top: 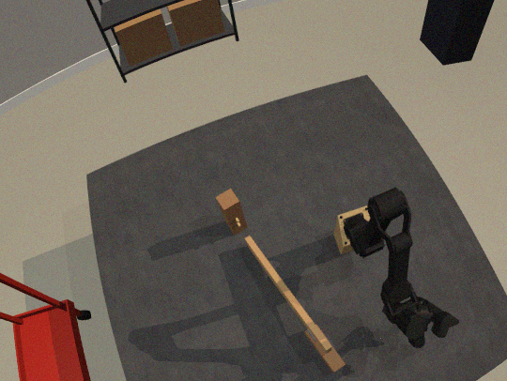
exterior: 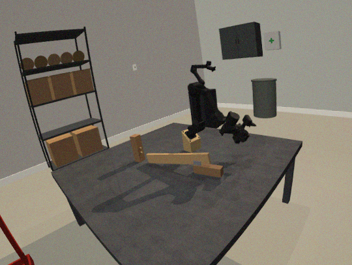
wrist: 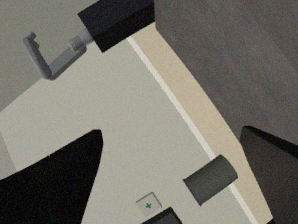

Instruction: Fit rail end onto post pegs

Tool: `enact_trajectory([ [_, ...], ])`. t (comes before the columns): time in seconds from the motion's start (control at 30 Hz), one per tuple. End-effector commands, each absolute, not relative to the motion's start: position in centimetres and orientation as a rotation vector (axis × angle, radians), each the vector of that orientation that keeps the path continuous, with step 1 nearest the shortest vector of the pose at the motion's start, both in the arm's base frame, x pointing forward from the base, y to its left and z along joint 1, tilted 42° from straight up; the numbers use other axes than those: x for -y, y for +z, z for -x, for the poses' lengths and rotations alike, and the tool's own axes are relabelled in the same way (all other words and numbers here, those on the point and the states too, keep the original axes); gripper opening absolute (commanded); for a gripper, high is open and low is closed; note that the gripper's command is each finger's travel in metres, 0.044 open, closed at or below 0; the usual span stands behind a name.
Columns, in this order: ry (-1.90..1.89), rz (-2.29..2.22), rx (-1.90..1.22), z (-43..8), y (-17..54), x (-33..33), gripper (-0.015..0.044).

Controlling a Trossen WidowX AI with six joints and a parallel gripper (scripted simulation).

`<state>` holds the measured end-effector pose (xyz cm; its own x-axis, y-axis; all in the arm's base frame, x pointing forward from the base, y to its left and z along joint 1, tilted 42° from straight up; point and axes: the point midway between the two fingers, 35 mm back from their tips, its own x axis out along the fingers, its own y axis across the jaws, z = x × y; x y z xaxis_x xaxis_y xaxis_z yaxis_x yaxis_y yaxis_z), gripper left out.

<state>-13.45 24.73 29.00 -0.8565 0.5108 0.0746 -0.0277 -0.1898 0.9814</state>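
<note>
The long pale wooden rail (top: 273, 274) (exterior: 173, 158) slopes down from the low footboard block (top: 334, 362) (exterior: 208, 171), where its far end rests at the grey bracket (exterior: 197, 162). Its near end is down at the table, a short gap in front of the upright brown post (top: 233, 218) (exterior: 136, 148). Two small pegs (top: 238, 221) (exterior: 141, 150) stick out of the post, above the rail's low end. The holes in the rail end are not visible. My gripper (top: 437, 334) (exterior: 247, 132) (wrist: 173, 135) is wide open and empty, raised off to the side, well away from the rail.
The arm's pale wooden base block (top: 344, 239) (exterior: 192, 145) stands on the dark table (top: 282, 141) (exterior: 146, 212), to the side of the rail. A shelf rack, a red cart and a dark bin (exterior: 264, 98) (wrist: 212, 180) stand off the table.
</note>
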Motion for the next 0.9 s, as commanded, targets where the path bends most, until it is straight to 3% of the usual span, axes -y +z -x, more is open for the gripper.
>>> enact_trajectory([
  [0.0, 2.105, -0.56, -1.72, 13.4, 29.0, -24.8, 0.0426],
  [0.17, 2.064, -0.581, -1.565, 11.1, 29.0, -27.2, 0.044],
  [0.53, 1.869, -0.49, -1.015, 1.0, 29.3, -33.4, 0.044],
  [0.87, 1.694, -0.23, -0.567, -7.5, 31.4, -35.3, 0.044],
])
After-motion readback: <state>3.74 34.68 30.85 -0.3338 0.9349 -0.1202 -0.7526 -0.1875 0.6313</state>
